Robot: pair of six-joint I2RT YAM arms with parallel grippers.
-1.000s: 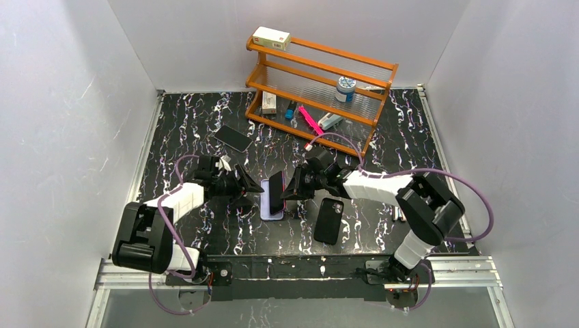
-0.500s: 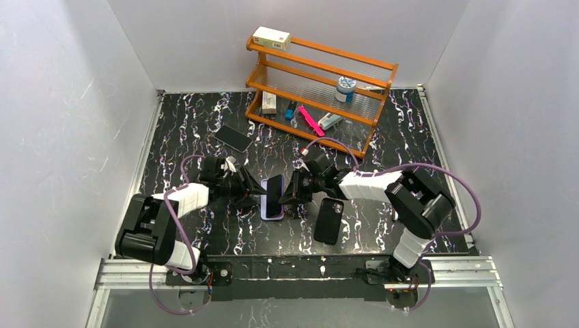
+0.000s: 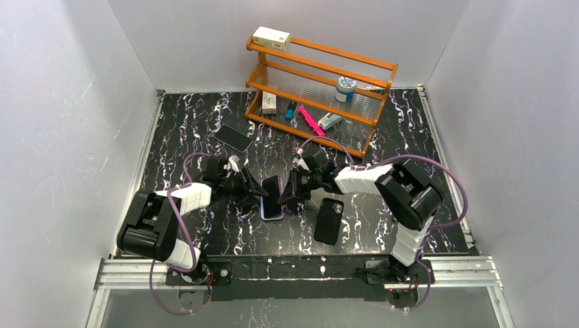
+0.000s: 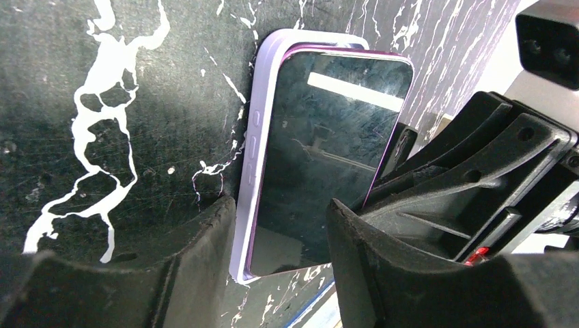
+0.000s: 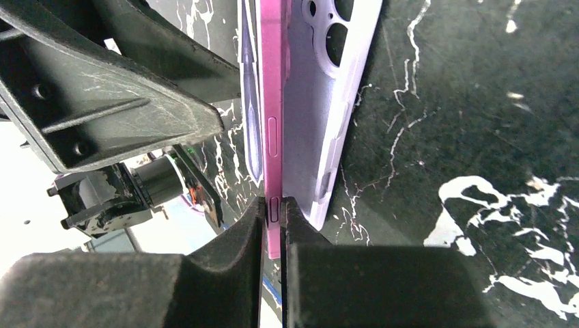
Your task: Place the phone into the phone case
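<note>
**Top external.** The right claw is clenched on the pink-edged phone. It holds the phone tilted on one long edge over the lavender case, which lies flat on the worktop directly under both claws. The left claw faces it from the other side.

By count there are two phones: the held one, and a black phone lying well beyond the left claw. There are two cases: the lavender one, and a black case just beside the right claw on its base side. One wooden rack stands far behind.

**Left wrist.** The left claw's jaws straddle the near end of the case and phone, with one finger right at the case's side wall. They are closing but do not squeeze it yet. The phone's long edge on this side sits inside the case lip, and the other edge is raised.

**Right wrist.** The fingers pinch the pink edge, with the case's camera cutouts just beyond it.

To do this step well, the left claw should probably pin the case so it cannot slide. The right claw can then lower the raised edge with the corners aligned, letting go before its fingers block seating.
</note>
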